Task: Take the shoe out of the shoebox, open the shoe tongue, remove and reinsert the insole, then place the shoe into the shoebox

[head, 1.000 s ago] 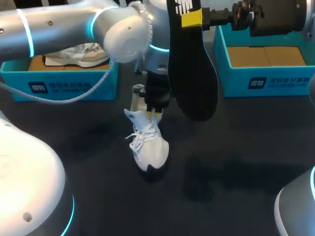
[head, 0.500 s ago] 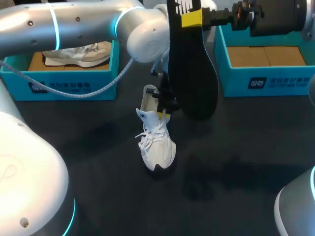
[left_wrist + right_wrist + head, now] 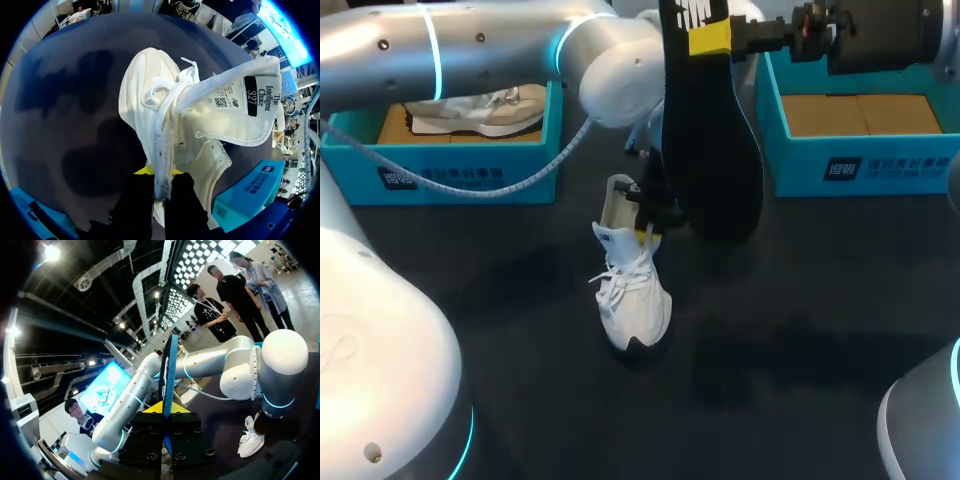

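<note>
A white shoe [image 3: 632, 295] stands on the dark table, toe toward the near edge, its tongue [image 3: 235, 102] folded out to one side. My left gripper [image 3: 647, 228] is shut on the laced edge of the shoe's opening, seen close up in the left wrist view [image 3: 160, 175] with the shoe [image 3: 150, 95] ahead of it. A black insole [image 3: 712, 150] hangs upright above the table, just right of the shoe. My right gripper [image 3: 712, 38] is shut on its top end. In the right wrist view the insole [image 3: 167, 370] shows edge-on between the fingers of that gripper [image 3: 165, 411].
A teal shoebox [image 3: 460, 175] at the back left holds a second pale shoe [image 3: 475, 110]. Another teal shoebox [image 3: 860, 165] at the back right shows only its cardboard floor. My left arm [image 3: 500, 50] crosses above the left box.
My left arm has swung to the right, dragging the shoe a little to the right with it. The right arm and the insole have not moved.
</note>
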Controlling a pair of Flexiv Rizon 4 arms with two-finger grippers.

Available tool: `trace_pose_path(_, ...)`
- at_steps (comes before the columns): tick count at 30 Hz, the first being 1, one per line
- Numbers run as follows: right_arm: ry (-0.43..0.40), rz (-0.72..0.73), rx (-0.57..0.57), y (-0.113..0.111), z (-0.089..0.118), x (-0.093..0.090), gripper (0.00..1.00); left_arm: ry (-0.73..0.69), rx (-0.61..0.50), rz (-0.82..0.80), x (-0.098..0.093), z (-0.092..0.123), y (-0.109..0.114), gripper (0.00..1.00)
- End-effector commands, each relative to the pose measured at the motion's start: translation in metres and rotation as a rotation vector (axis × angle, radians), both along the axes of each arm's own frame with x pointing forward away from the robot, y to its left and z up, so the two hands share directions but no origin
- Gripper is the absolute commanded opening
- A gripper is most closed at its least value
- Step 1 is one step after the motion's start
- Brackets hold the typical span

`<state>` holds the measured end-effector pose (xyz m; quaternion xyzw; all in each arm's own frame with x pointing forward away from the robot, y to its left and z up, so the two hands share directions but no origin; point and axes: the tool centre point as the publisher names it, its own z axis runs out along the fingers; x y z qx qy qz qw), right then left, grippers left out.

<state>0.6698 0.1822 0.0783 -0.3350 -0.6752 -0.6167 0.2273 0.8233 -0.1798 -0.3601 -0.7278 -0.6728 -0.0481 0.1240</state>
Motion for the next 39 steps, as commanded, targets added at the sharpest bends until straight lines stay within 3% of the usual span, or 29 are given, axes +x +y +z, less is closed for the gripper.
trace_pose_path(1,0.001,0.000,-0.002,0.003,0.000,0.002,0.00,0.012,-0.006,0.002,-0.004,0.001,0.000,0.00)
trace_pose_path(8,0.001,0.000,-0.002,0.003,0.000,0.002,0.00,-0.001,-0.016,-0.005,-0.014,0.002,-0.004,0.00)
trace_pose_path(23,0.001,0.000,-0.002,0.003,0.000,0.002,0.00,0.017,0.014,-0.004,-0.021,-0.017,-0.011,0.00)
trace_pose_path(24,0.001,0.000,-0.002,0.003,0.000,0.002,0.00,0.017,0.016,-0.004,-0.021,-0.018,-0.011,0.10)
trace_pose_path(25,0.001,0.000,-0.002,0.003,0.000,0.002,0.00,0.017,0.017,-0.004,-0.021,-0.018,-0.012,0.33)
trace_pose_path(26,0.001,0.000,-0.002,0.003,0.000,0.002,0.00,0.017,0.018,-0.005,-0.021,-0.018,-0.012,0.47)
trace_pose_path(28,0.001,0.000,-0.002,0.003,0.000,0.002,0.00,0.019,0.016,-0.007,-0.021,-0.018,-0.013,0.49)
trace_pose_path(29,0.001,0.000,-0.002,0.003,0.000,0.002,0.00,0.020,0.014,-0.009,-0.021,-0.017,-0.013,0.57)
trace_pose_path(31,0.001,0.000,-0.002,0.003,0.000,0.002,0.00,0.028,0.002,-0.015,-0.021,-0.014,-0.013,0.94)
trace_pose_path(32,0.001,0.000,-0.002,0.003,0.000,0.002,0.00,0.029,-0.007,-0.013,-0.021,-0.012,-0.013,1.00)
trace_pose_path(39,0.001,0.000,-0.002,0.003,0.000,0.002,0.00,0.013,-0.073,0.010,-0.008,0.011,-0.011,1.00)
